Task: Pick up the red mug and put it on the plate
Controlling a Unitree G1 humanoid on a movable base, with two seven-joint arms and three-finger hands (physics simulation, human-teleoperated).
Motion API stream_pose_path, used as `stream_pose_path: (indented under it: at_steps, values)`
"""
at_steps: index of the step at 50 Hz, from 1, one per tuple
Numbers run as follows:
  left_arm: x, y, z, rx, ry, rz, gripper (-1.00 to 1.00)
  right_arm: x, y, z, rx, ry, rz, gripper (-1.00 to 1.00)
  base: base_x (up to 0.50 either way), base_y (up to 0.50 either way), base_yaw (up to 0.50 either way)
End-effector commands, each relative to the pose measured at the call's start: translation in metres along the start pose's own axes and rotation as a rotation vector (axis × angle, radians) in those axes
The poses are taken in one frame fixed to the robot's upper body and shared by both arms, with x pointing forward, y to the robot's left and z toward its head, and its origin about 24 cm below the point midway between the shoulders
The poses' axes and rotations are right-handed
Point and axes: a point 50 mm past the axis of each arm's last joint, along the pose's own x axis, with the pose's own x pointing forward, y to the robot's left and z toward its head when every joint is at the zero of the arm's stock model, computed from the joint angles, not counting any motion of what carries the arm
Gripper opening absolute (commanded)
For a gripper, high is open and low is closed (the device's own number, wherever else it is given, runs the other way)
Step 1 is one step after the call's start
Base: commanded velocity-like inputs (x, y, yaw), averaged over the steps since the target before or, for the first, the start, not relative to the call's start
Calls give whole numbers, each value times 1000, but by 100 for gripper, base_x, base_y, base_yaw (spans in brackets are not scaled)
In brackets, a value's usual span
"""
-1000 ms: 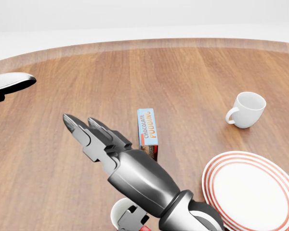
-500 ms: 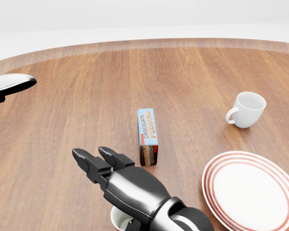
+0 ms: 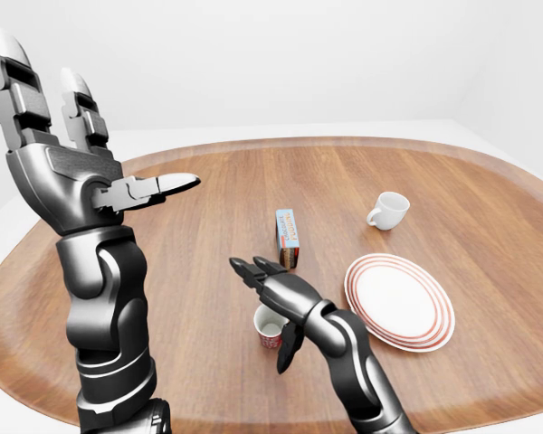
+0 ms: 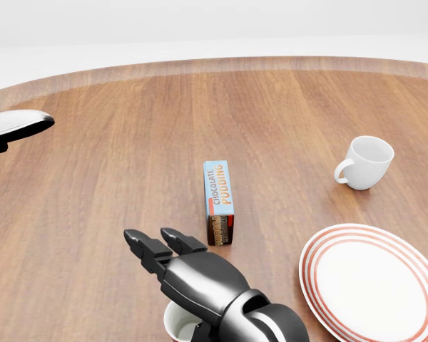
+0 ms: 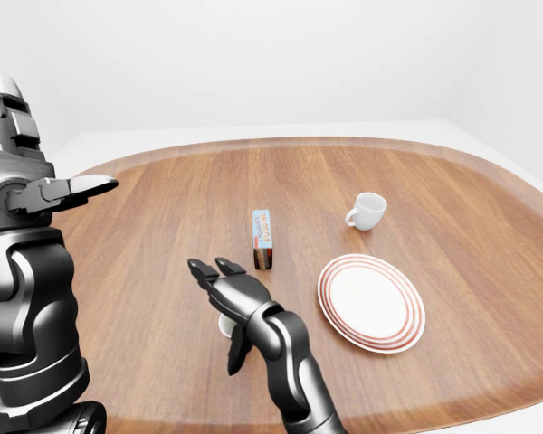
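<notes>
Right robot hand [image 3: 270,291], fingers spread, has sunk lower over the red mug [image 3: 270,327]; left robot hand [image 3: 68,154] stays raised, open.

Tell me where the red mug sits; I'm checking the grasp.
In the left-eye view, the red mug stands low centre under the right hand, left of the plate.

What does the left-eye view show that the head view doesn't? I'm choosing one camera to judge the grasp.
Only the left-eye view shows the whole raised left robot hand with open fingers, the red mug's red wall, and the right robot hand's finger hanging beside the mug. Only the head view makes the pudding box's lettering readable. Both show the table, the striped plate, the white cup, and the right hand open over the mug.
</notes>
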Motion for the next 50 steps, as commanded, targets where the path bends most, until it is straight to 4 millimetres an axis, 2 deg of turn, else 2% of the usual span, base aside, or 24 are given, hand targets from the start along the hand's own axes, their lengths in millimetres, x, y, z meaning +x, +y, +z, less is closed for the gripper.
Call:
stream_pose_path:
  at_steps: [1, 9, 33, 50]
  values:
    - [0, 0, 0, 0, -1, 1, 100, 8, 8, -13, 31, 47, 19, 100, 0, 0, 0]
    - [0, 0, -1, 1, 4, 1, 100, 12, 11, -23, 8, 99, 36, 100, 0, 0, 0]
    - [-1, 1, 0, 4, 3, 3, 100, 26, 23, -33, 4, 156, 88, 100, 0, 0, 0]
    - [-1, 2, 0, 2, 3, 2, 100, 36, 23, -40, -15, 193, 67, 100, 0, 0, 0]
